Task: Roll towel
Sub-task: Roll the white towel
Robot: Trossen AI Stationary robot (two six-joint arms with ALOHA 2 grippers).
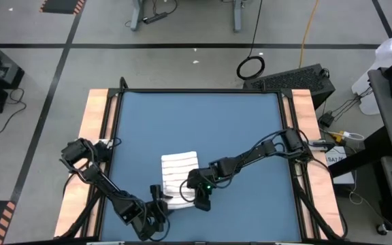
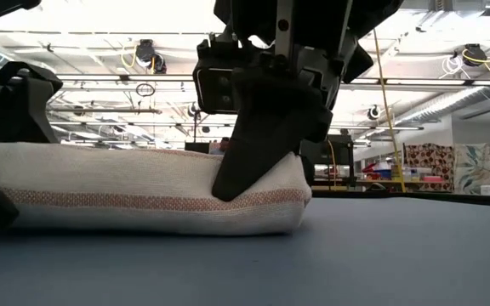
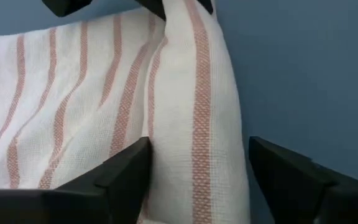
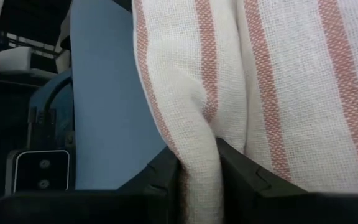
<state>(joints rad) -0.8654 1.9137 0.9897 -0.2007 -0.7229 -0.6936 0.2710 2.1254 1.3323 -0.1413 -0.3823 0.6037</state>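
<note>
White cloth with narrow reddish stripes, the towel (image 1: 180,175) lies folded into a thick bundle on the blue table (image 1: 196,122), toward the near edge and slightly left of centre. On the left, the left gripper (image 1: 156,196) sits at the towel's near left corner; in its wrist view its two dark fingers (image 3: 120,177) stand wide apart on either side of a rolled fold of the towel (image 3: 191,124), not clamped on it. To the right, the right gripper (image 1: 200,195) reaches in from the table's right side to the towel's near right end. Its jaws are narrow and pinch a ridge of the towel (image 4: 201,155) between them. From table height, one dark finger (image 2: 253,144) of this gripper presses down into the towel's (image 2: 143,200) right end.
</note>
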